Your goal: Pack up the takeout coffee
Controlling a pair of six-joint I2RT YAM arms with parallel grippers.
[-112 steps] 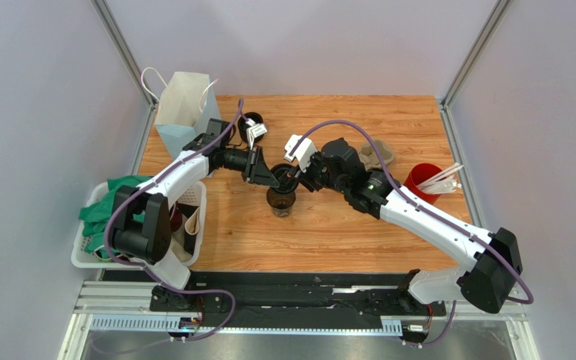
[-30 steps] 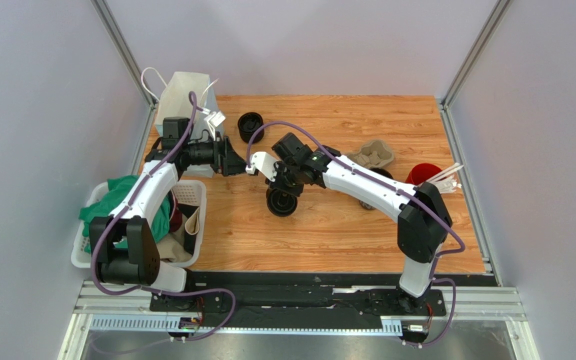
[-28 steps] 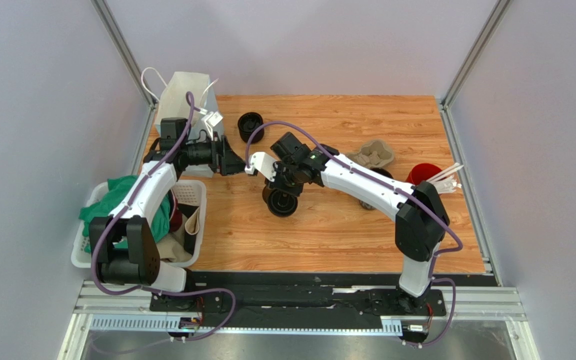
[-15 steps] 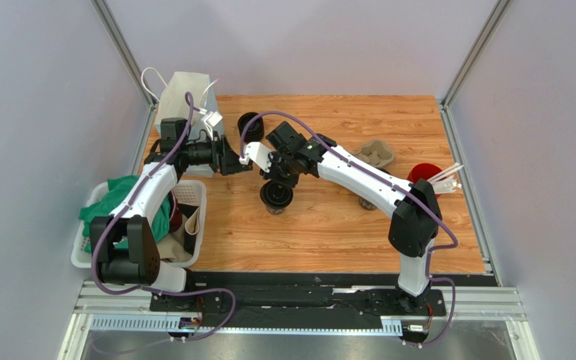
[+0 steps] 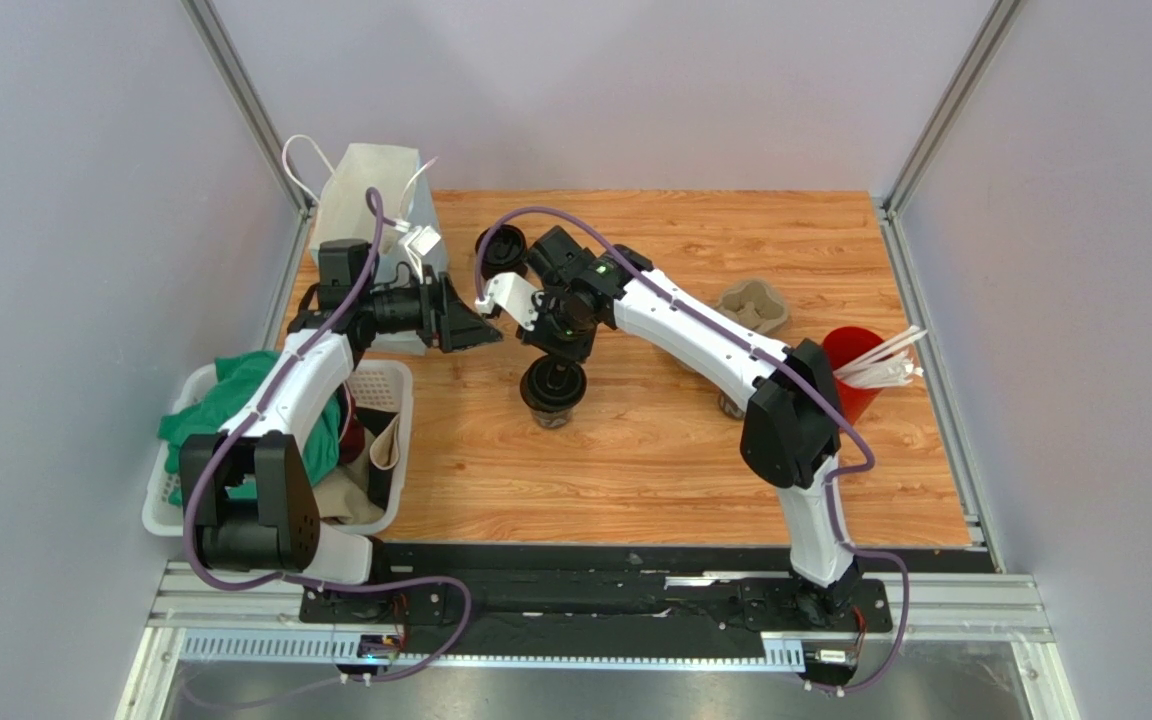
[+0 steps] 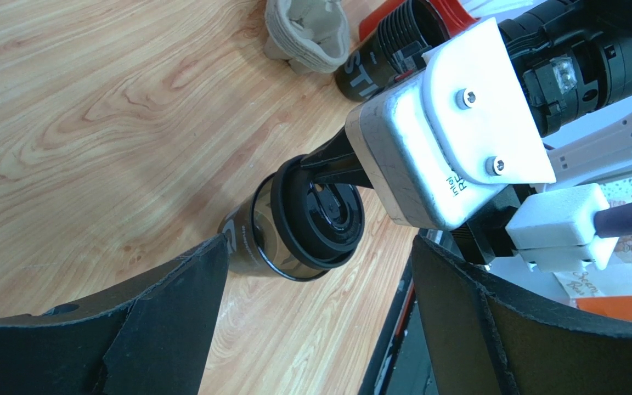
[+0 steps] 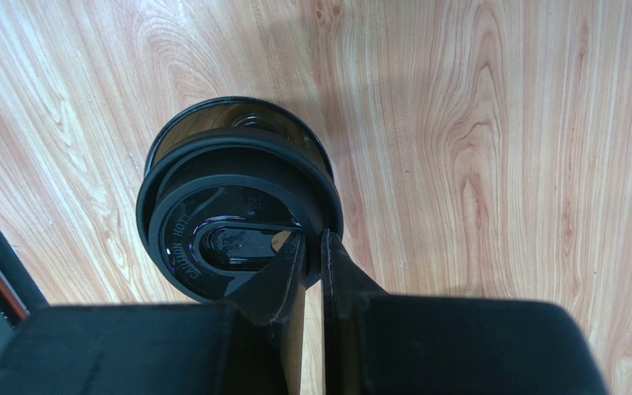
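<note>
**Task status.** The coffee cup (image 5: 554, 387) stands on the worktop (image 5: 657, 450), left of centre, between the two arms. A black lid (image 7: 237, 222) is on top of it. In the right wrist view a dark ring of the cup shows beyond the lid, so it cannot be told whether the lid is pressed fully home. The cup is not yet packed. The cardboard tray (image 5: 752, 308) lies well apart to the right, and the paper bag (image 5: 364, 203) stands at the far left corner. By this layout, the whole transfer into the carrier is left to do.

**End effectors.** The right end effector (image 7: 311, 240) comes down onto the cup from above. Its fingers are almost together, with the near rim of the lid in the narrow gap, so it appears clamped on the lid. The left end effector (image 5: 470, 323) hangs just beside the bag with its fingers wide apart and nothing between them, facing the cup.

**Orientation.** The cup is upright: lid up, base down. Its long axis runs vertically, roughly square to the worktop.
</note>
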